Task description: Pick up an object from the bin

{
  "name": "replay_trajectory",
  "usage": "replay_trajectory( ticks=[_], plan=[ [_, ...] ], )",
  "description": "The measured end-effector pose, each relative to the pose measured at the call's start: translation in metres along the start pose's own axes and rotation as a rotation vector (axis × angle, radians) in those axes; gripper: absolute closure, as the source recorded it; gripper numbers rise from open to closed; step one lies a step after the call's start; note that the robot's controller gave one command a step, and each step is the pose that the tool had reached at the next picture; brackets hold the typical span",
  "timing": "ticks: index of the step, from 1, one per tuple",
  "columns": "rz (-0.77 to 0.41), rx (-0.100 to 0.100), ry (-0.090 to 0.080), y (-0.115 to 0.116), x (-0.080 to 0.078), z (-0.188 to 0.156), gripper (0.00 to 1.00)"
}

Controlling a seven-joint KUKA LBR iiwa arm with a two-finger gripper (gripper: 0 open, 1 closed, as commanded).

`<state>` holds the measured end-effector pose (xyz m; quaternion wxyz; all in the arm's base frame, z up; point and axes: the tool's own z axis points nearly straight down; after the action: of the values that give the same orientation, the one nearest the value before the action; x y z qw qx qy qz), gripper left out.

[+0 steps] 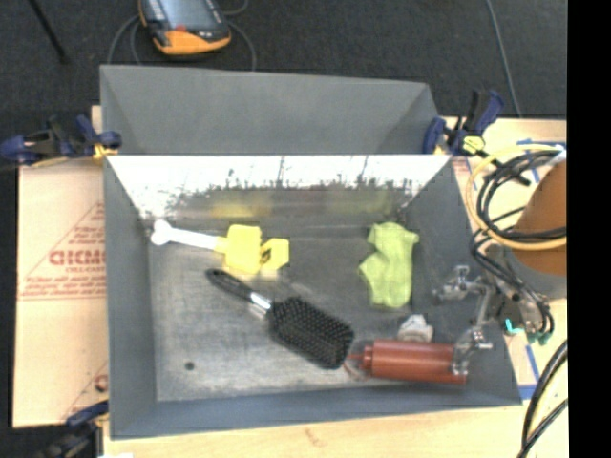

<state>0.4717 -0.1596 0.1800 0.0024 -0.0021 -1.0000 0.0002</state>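
End effector (465,313) spread (at the right wall of the bin (456,219)), just beside the reddish-brown cylinder (410,361)

I read the grey metal bin (129,303) as the carrying surface. Five loose items lie on its floor, none stacked.

1. A yellow tool with a white handle (239,248) lies at the rear left, with the handle pointing toward the left wall.
2. A black hairbrush (291,322) lies diagonally across the centre, handle toward the rear left and bristle head toward the front right.
3. A crumpled lime-green cloth (389,263) lies right of centre, apart from the hairbrush.
4. A reddish-brown cylinder (410,361) lies on its side at the front right, its left end just beside the hairbrush head.
5. A small whitish piece (414,328) lies between cloth and cylinder, close to the cylinder.
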Motion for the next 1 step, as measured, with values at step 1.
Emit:
replay_trajectory(
  ticks=[1],
  plan=[
    [-0.004, 0.002, -0.008, 0.0007, -0.0021, -0.0039, 0.00]
  ],
)
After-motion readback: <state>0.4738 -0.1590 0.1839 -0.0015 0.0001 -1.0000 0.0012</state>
